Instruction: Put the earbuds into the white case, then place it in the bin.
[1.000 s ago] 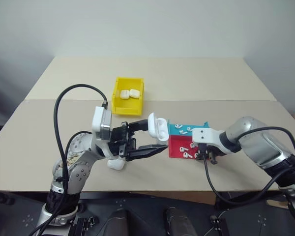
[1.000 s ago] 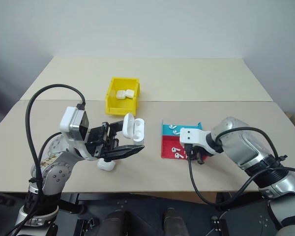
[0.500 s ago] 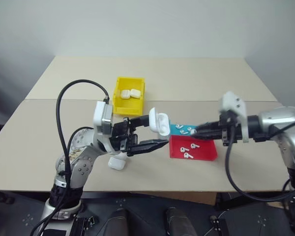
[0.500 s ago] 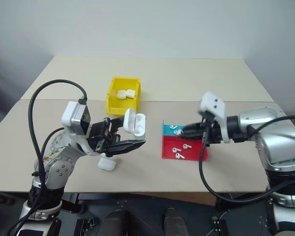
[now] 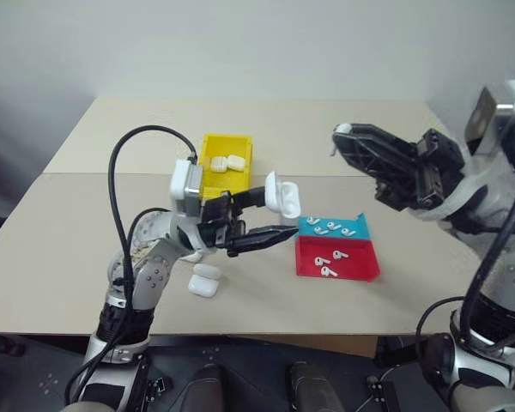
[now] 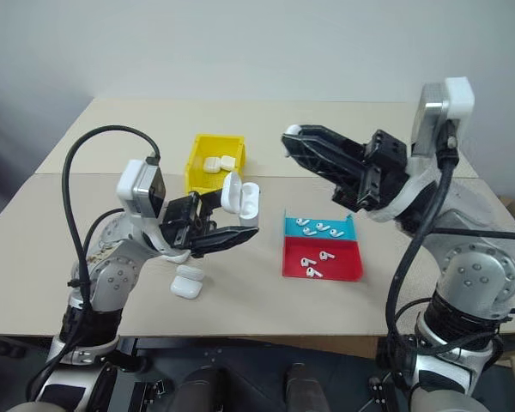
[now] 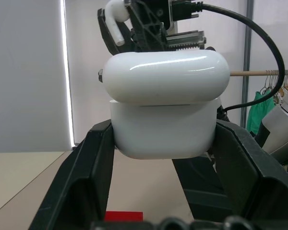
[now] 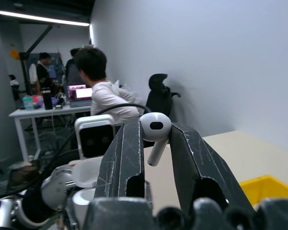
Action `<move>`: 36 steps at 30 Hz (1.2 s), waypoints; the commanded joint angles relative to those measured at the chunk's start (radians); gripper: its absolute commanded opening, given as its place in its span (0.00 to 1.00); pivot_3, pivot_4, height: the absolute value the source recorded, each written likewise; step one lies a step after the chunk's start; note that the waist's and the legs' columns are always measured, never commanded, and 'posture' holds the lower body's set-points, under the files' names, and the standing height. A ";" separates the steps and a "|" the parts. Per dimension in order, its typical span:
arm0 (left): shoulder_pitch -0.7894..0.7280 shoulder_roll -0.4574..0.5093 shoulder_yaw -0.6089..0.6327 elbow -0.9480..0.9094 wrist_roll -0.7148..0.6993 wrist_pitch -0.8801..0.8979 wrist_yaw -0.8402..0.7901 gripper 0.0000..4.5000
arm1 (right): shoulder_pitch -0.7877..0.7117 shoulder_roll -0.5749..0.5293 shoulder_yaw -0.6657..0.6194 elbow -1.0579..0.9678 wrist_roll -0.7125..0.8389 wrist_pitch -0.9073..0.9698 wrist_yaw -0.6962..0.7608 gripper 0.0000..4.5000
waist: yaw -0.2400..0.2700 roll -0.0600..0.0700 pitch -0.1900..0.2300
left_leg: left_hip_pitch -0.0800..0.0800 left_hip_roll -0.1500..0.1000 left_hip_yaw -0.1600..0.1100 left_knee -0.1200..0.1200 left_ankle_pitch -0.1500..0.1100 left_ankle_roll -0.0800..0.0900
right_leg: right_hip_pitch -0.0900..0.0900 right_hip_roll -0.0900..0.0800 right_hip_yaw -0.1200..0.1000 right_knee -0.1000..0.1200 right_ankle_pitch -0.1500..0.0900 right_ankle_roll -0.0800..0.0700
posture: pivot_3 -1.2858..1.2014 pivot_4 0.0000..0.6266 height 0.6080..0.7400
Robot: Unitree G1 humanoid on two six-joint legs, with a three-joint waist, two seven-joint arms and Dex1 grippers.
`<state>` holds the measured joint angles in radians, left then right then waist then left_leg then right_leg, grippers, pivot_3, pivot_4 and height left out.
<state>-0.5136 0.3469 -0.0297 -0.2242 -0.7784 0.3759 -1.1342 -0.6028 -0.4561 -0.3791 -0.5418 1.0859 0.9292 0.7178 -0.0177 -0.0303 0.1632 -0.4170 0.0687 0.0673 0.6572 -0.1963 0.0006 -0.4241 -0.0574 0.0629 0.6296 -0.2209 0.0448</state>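
My left gripper [image 5: 277, 215] is shut on the white case [image 5: 284, 198], held above the table with its lid flipped open; the case [image 7: 163, 112] sits squarely between the two fingers. High at the right, my right gripper [image 5: 340, 135] is shut on one of the earbuds [image 8: 156, 129], a tiny white piece pinched at the fingertips [image 6: 293, 136] and pointing toward the case. More earbuds [image 5: 330, 259] lie in the trays. The yellow bin [image 5: 241, 178] stands behind the left gripper with two closed cases [image 5: 226, 162] inside.
A shallow red tray [image 5: 362, 264] and a blue tray [image 5: 354, 230] sit one behind the other right of centre. Two spare white cases [image 5: 204, 281] lie on the table under my left arm. People sit at a desk [image 8: 48, 112] beyond the table.
My right gripper has lifted off the red tray with an earbud, risen high and turned to point left toward the case. My left gripper holds the open case in nearly the same spot.
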 commanded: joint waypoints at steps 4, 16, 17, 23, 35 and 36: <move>-0.022 -0.018 -0.015 -0.019 0.014 -0.019 0.002 0.62 | 0.018 -0.009 0.102 -0.047 0.014 -0.061 -0.040 0.13 | -0.001 0.000 0.000 | 0.000 0.000 0.000 0.000 0.000 0.000 | 0.000 0.000 0.000 0.000 -0.001 -0.001 | 0.52 0.24 1.00; -0.022 -0.016 -0.012 -0.030 0.021 -0.019 0.001 0.62 | 0.061 -0.065 0.203 -0.033 -0.089 -0.139 -0.043 0.13 | 0.000 0.000 0.000 | -0.002 0.000 0.000 0.000 0.000 0.000 | -0.001 0.000 0.000 -0.001 -0.001 -0.002 | 0.52 0.24 1.00; -0.022 -0.015 -0.012 -0.031 0.020 -0.018 0.001 0.62 | 0.066 -0.071 0.200 -0.034 -0.085 -0.143 -0.042 0.13 | 0.000 0.000 0.000 | -0.002 0.000 0.000 0.000 0.000 0.000 | -0.001 0.000 0.000 -0.001 -0.001 -0.002 | 0.52 0.24 1.00; -0.028 -0.014 -0.012 -0.021 0.021 -0.023 -0.002 0.62 | 0.090 -0.108 0.196 -0.043 -0.068 -0.160 -0.033 0.13 | -0.001 0.000 0.000 | -0.002 0.000 0.000 0.000 0.000 0.000 | -0.001 0.000 0.000 -0.001 -0.001 -0.002 | 0.52 0.24 1.00; -0.029 -0.021 -0.014 -0.018 0.030 -0.031 -0.007 0.62 | 0.088 -0.152 0.237 -0.035 -0.123 -0.200 -0.011 0.35 | 0.001 0.000 0.000 | -0.003 0.000 -0.001 0.000 0.000 0.000 | -0.002 0.000 -0.001 -0.001 -0.002 -0.003 | 0.52 0.24 1.00; -0.029 -0.022 -0.014 -0.018 0.031 -0.031 -0.007 0.62 | 0.088 -0.154 0.238 -0.034 -0.127 -0.205 -0.006 0.43 | 0.001 0.000 0.000 | -0.003 0.000 -0.001 0.000 0.000 0.000 | -0.002 0.000 -0.001 -0.001 -0.002 -0.003 | 0.52 0.24 1.00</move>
<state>-0.5162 0.3366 -0.0578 -0.2182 -0.7328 0.3740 -1.1396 -0.5163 -0.5998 -0.1517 -0.5590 0.9640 0.7398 0.6968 -0.0171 -0.0303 0.1633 -0.4198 0.0687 0.0667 0.6572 -0.1963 0.0006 -0.4258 -0.0575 0.0622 0.6282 -0.2226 0.0420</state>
